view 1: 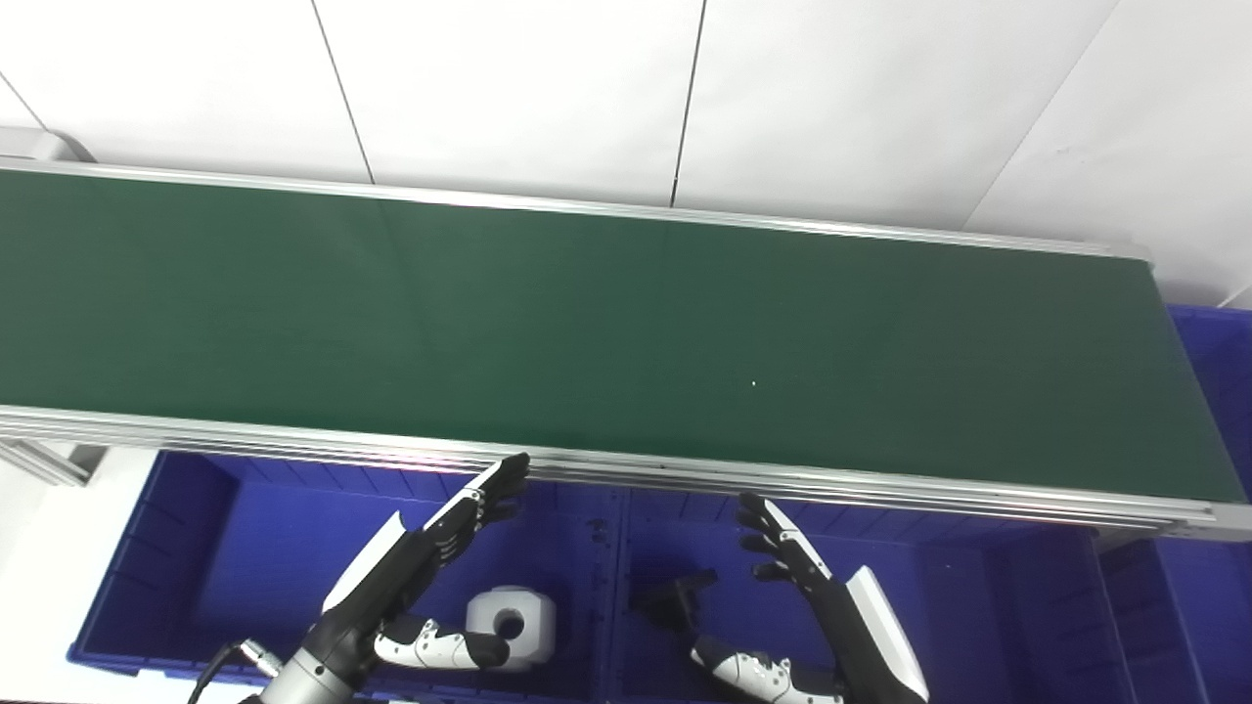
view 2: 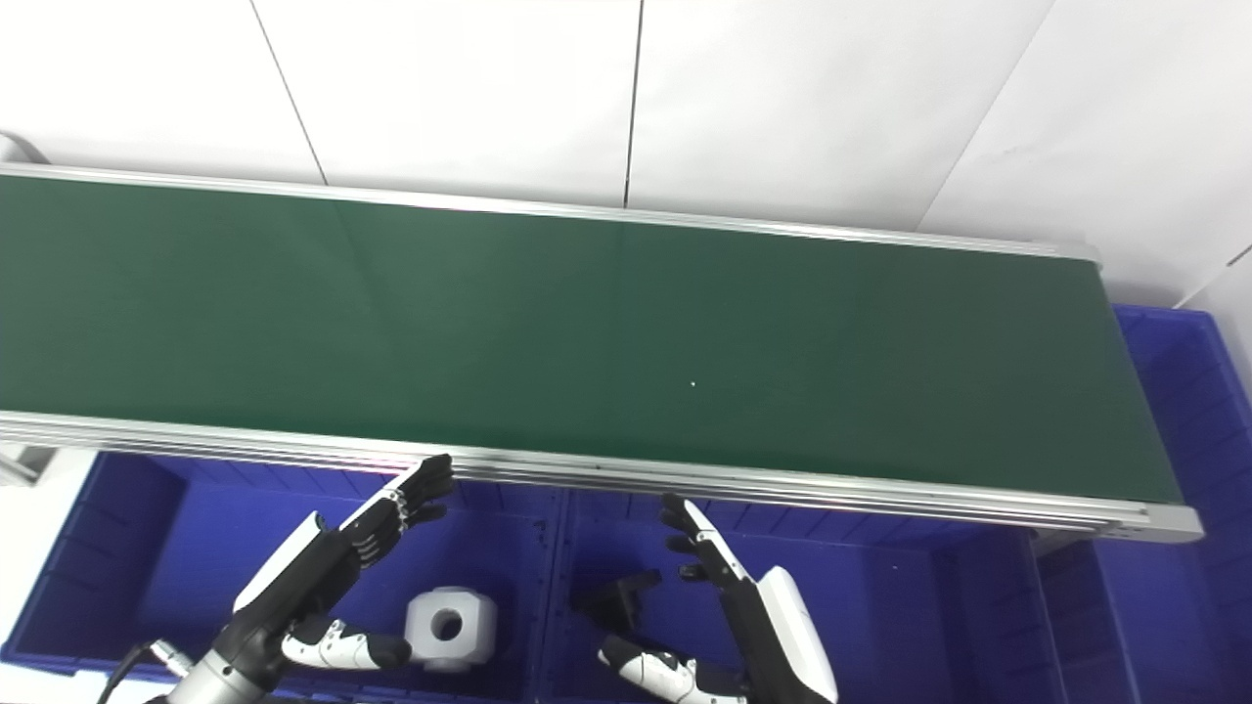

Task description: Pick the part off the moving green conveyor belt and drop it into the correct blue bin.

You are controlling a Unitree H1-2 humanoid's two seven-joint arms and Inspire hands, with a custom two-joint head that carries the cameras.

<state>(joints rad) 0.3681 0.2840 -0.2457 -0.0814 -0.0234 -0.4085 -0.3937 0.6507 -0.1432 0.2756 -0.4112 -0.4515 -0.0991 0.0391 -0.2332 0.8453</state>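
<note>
The green conveyor belt [view 1: 587,332] runs across the view and carries no part. My left hand [view 1: 430,557] is open and empty, held above the left blue bin [view 1: 245,567], where a white block with a round hole [view 1: 511,621] lies. My right hand [view 1: 812,596] is open and empty above the middle blue bin [view 1: 929,596], where a black part [view 1: 675,598] lies. Both hands sit just below the belt's near metal rail [view 1: 626,474].
Another blue bin [view 1: 1218,372] stands at the belt's right end. A white panelled wall [view 1: 626,88] rises behind the belt. A divider wall [view 1: 606,587] separates the left and middle bins.
</note>
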